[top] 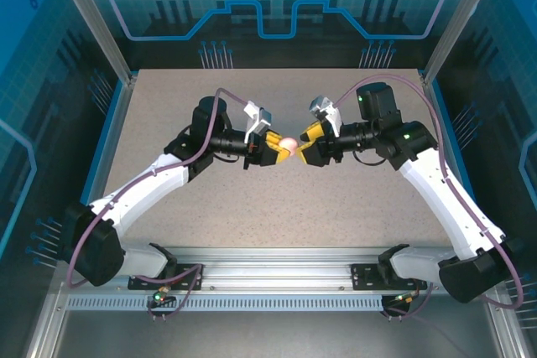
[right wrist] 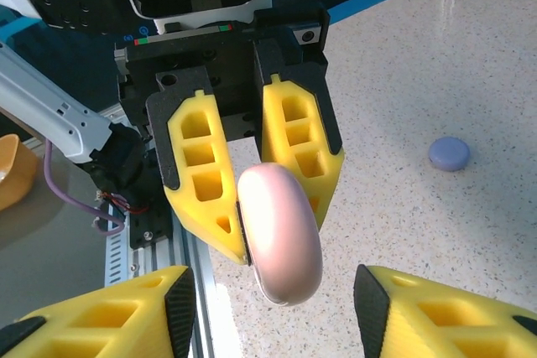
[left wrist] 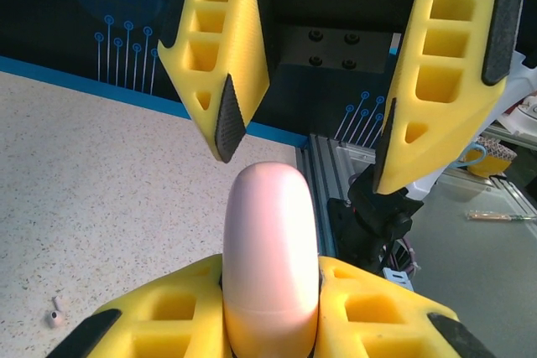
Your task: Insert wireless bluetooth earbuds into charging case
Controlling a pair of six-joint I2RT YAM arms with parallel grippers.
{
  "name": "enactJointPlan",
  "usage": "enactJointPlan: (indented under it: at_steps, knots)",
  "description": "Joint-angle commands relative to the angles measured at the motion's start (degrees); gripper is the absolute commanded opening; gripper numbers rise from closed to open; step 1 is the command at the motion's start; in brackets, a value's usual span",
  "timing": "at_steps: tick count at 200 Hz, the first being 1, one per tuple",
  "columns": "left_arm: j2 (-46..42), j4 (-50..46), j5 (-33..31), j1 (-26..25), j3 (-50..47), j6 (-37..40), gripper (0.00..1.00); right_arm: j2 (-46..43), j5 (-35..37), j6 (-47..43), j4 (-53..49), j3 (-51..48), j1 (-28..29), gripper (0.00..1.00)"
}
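Blue printed panels enclose the work cell, and the table [top: 252, 232] has a speckled beige surface with an aluminium rail [top: 277, 278] along its near edge. In the overhead view both arms reach inward and meet above the middle of the table. The left gripper [top: 270, 151] and the right gripper [top: 309, 150] face each other with the pink case [top: 288, 145] between them. The left gripper is clamped on this case. In the left wrist view its yellow fingers [left wrist: 172, 316] press both flat sides of the rounded pink body, which stands edge-on and projects forward from the grip, clear of the table. The right gripper's jaws stand wide. In that same view its two fingers [left wrist: 220, 48] straddle the free end of the case, close to it, with a visible gap on each side. The right wrist view confirms this: its own fingertips [right wrist: 180, 303] sit well apart on either side of the case and touch nothing. One pale stemmed earbud [left wrist: 54, 317] lies on the table at the lower left of the left wrist view, well apart from the held case. Its orientation is too small to make out. A purple case [right wrist: 449, 153], round and low, rests flat on the table well apart from both grippers. The pink case appears shut, though its seam is hard to read.
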Motion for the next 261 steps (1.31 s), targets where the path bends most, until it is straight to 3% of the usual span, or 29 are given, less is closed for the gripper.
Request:
enactJointPlan:
  at_steps: [1, 75, 261]
  knots:
    - [-1.84, 2.46, 1.15, -0.65, -0.77, 2.36, 0.0, 0.61, 0.41, -1.9, -1.5, 1.85, 0.8, 0.55]
    - [-2.61, 2.43, 1.95, -1.26, -0.86, 2.76, 0.01, 4.86, 1.19, -3.57, -4.4, 5.47, 2.81, 0.55]
    - [-3.43, -3.16, 2.38, -1.66, -0.95, 7.54, 0.0, 2.82, 10.52, 0.4, -1.07, 5.46, 2.47, 0.55]
